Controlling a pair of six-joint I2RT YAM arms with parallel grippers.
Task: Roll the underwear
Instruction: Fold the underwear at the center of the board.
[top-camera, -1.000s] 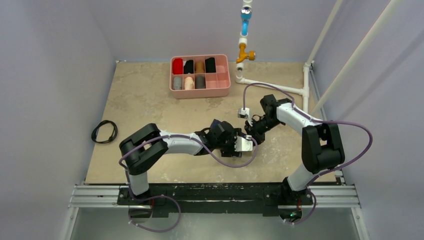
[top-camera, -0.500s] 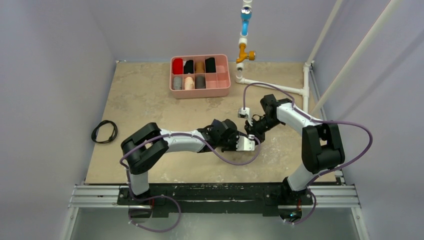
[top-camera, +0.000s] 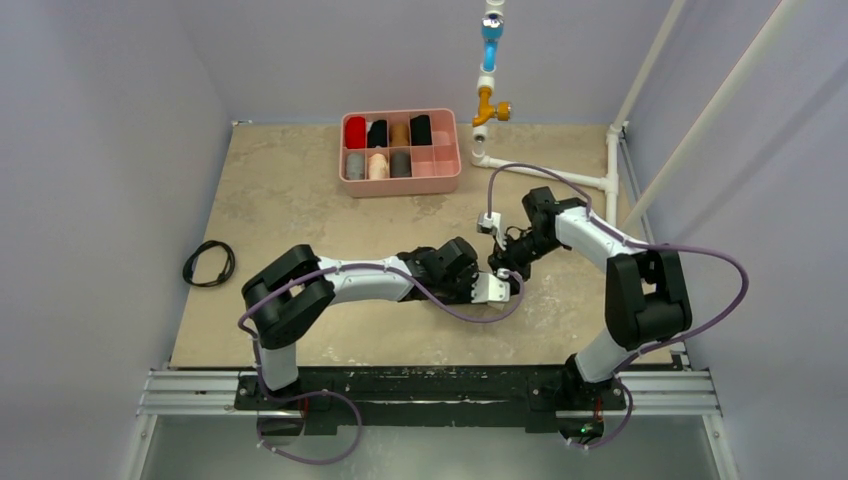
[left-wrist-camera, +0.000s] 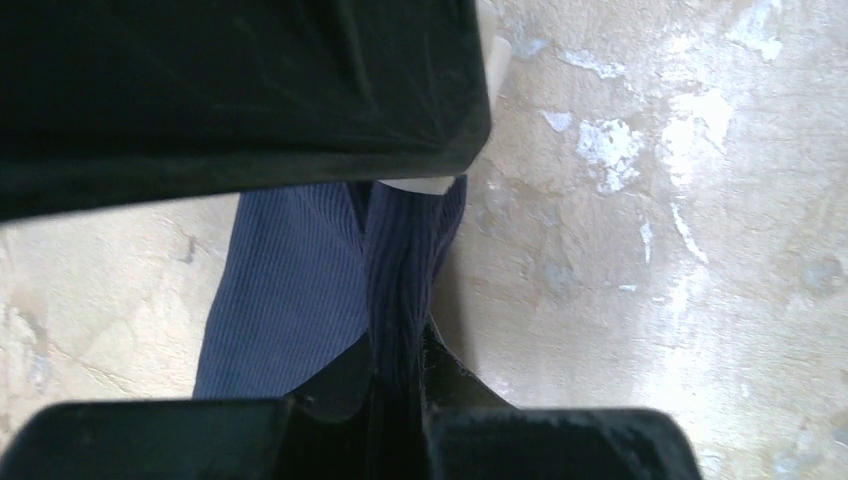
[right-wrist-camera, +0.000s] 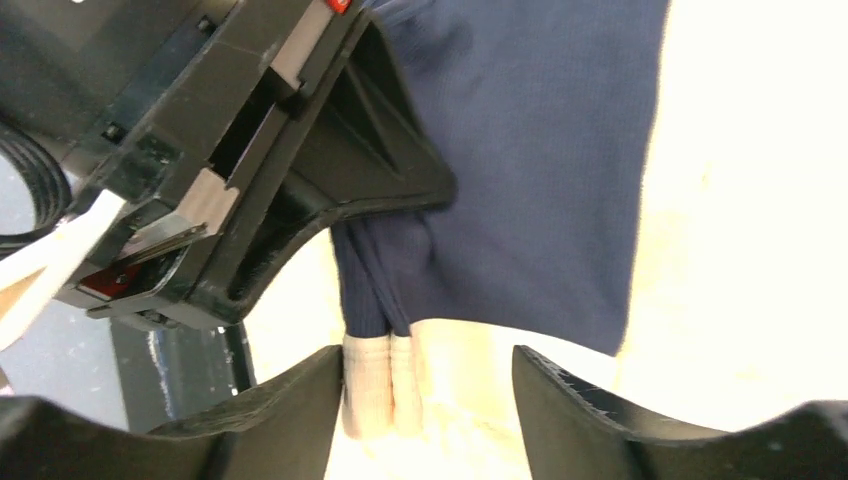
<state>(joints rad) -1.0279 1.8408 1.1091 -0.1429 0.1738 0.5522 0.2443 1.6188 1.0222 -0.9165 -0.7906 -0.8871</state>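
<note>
Navy ribbed underwear (right-wrist-camera: 540, 170) lies on the table (top-camera: 300, 200) between both arms. We see the left gripper (left-wrist-camera: 397, 385) clamped on a raised fold and the right gripper (right-wrist-camera: 425, 400) parted astride the cream band (right-wrist-camera: 385, 385). Rolling looks barely begun; next, we judge, the pinched fold must be turned over.

The scuffed beige desk (top-camera: 290, 200) carries a pink tray (top-camera: 400, 187) near its far edge. A black cable loop (top-camera: 209, 263) lies nearer and left of the tray, a white pipe (top-camera: 560, 178) right of it, and the navy underwear (left-wrist-camera: 290, 290) nearer and right.
</note>
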